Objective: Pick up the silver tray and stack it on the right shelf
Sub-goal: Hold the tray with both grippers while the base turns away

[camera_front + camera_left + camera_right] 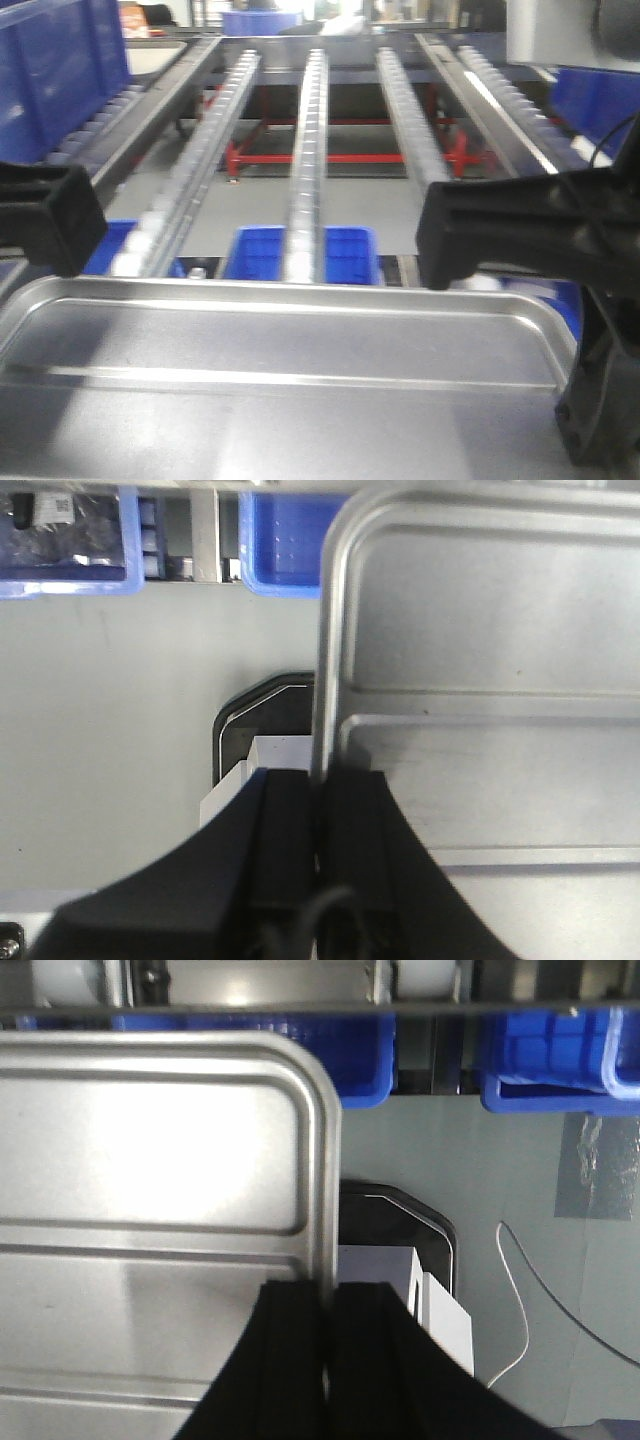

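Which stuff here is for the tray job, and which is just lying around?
For the job:
tray
shelf
left gripper and right gripper, jaws shut on the tray's side rims

Just lying about:
blue bins below the shelf
red frame on the floor
blue crate at the far left

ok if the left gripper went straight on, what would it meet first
The left gripper, shut on the silver tray, points nearly straight down; the robot's base or the floor looks first, though depth is unclear.
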`<action>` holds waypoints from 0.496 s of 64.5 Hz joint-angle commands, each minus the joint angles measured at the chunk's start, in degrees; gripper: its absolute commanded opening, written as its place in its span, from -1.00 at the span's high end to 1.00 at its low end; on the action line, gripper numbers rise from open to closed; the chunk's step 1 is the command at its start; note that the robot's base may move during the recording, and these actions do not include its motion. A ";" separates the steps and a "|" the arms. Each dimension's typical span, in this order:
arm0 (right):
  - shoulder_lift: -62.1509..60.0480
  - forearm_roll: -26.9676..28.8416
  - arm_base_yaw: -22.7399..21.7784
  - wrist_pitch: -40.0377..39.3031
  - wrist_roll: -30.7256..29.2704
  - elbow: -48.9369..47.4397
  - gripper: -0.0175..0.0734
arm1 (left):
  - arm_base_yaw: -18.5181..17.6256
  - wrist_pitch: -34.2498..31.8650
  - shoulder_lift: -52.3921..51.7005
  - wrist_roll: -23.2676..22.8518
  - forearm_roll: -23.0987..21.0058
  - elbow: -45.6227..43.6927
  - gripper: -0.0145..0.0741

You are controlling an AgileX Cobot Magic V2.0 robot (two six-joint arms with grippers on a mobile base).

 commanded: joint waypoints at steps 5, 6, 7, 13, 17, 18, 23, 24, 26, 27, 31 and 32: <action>-1.37 -3.23 -0.05 3.80 -0.96 -1.12 0.49 | -0.27 3.88 -1.21 -0.36 2.22 -1.26 0.90; -1.37 -3.23 -0.05 3.80 -0.96 -1.12 0.49 | -0.27 3.88 -1.21 -0.36 2.22 -1.26 0.90; -1.37 -3.23 -0.05 3.80 -0.96 -1.12 0.49 | -0.27 3.88 -1.21 -0.36 2.22 -1.26 0.90; -1.37 -3.23 -0.05 3.85 -0.96 -1.12 0.49 | -0.27 3.88 -1.21 -0.36 2.22 -1.26 0.90; -1.37 -3.23 -0.05 3.85 -0.96 -1.12 0.49 | -0.27 3.88 -1.21 -0.36 2.22 -1.26 0.90; -1.37 -3.23 -0.05 3.85 -0.96 -1.12 0.49 | -0.27 3.88 -1.21 -0.36 2.22 -1.26 0.90; -1.37 -3.23 -0.05 3.85 -0.96 -1.12 0.49 | -0.27 3.88 -1.21 -0.36 2.22 -1.26 0.90; -1.37 -3.23 -0.05 3.85 -0.96 -1.12 0.49 | -0.27 3.88 -1.21 -0.36 2.22 -1.26 0.90; -1.37 -3.23 -0.05 3.85 -0.96 -1.12 0.49 | -0.27 3.88 -1.21 -0.36 2.22 -1.26 0.90; -1.37 -3.23 -0.05 3.85 -0.96 -1.12 0.49 | -0.27 3.88 -1.21 -0.36 2.22 -1.26 0.90; -1.37 -3.23 -0.05 3.85 -0.96 -1.12 0.49 | -0.27 3.88 -1.21 -0.36 2.22 -1.26 0.90; -1.37 -3.23 -0.05 3.85 -0.96 -1.12 0.49 | -0.27 3.88 -1.21 -0.36 2.22 -1.26 0.90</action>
